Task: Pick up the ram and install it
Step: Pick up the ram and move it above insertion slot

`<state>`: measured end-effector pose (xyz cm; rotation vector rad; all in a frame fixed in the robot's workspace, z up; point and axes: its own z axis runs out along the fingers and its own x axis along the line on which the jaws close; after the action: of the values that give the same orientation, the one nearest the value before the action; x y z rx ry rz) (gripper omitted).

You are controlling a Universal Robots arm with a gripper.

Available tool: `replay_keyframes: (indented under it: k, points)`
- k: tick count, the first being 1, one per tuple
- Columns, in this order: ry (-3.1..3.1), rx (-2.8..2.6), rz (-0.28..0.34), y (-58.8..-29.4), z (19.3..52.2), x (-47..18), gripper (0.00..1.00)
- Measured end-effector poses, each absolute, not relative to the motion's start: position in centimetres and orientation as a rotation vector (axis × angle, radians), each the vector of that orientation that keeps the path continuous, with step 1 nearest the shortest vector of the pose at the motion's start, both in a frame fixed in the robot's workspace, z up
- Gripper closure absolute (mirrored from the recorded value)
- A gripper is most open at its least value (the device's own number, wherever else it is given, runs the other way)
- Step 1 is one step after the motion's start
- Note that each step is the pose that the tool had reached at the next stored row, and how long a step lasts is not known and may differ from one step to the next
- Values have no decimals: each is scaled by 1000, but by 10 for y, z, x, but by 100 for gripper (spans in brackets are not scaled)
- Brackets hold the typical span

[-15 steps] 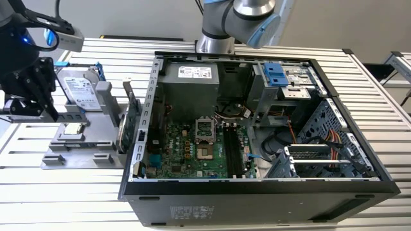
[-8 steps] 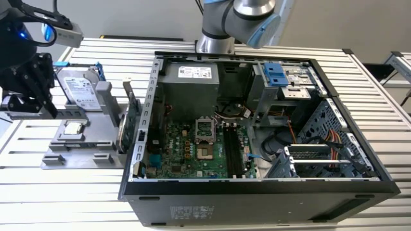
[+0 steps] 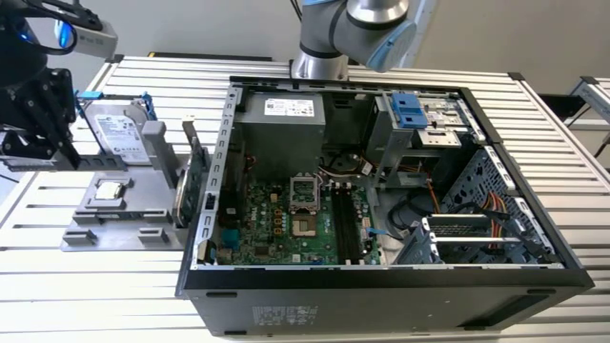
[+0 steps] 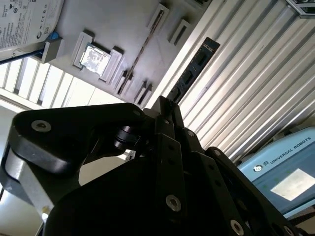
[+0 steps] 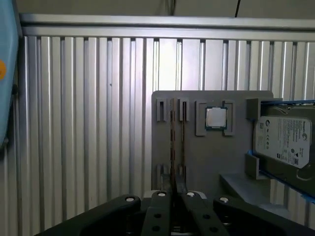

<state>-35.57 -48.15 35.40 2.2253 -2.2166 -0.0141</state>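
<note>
Ram [image 5: 173,142]: stood on edge in the slotted posts of the grey tray [image 5: 197,162] on the counter [image 5: 88,123], near the processor chip [image 5: 216,118], so its upper edge is offered for gripping. Claw [image 5: 173,192]: hung above the tray, lined up along the stick, fingertips drawn together, another ram stick held. Case [image 3: 381,279]: laid open beside the tray, memory slots judged unfilled.

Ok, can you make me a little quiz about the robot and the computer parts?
1. True or false: the ram stands on edge in the grey holder.
2. What sits beside the hard drive? A) processor chip B) banana C) keyboard
3. Fill in: the gripper is near the holder, away from the open computer ____.
Key: 1 true; 2 A; 3 case.
</note>
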Motion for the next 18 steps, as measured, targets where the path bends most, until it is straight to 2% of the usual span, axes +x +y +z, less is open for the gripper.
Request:
replay_keyframes:
  k: [18]
  points:
    - [-2217,2225,-14,-482,372,-356,100]
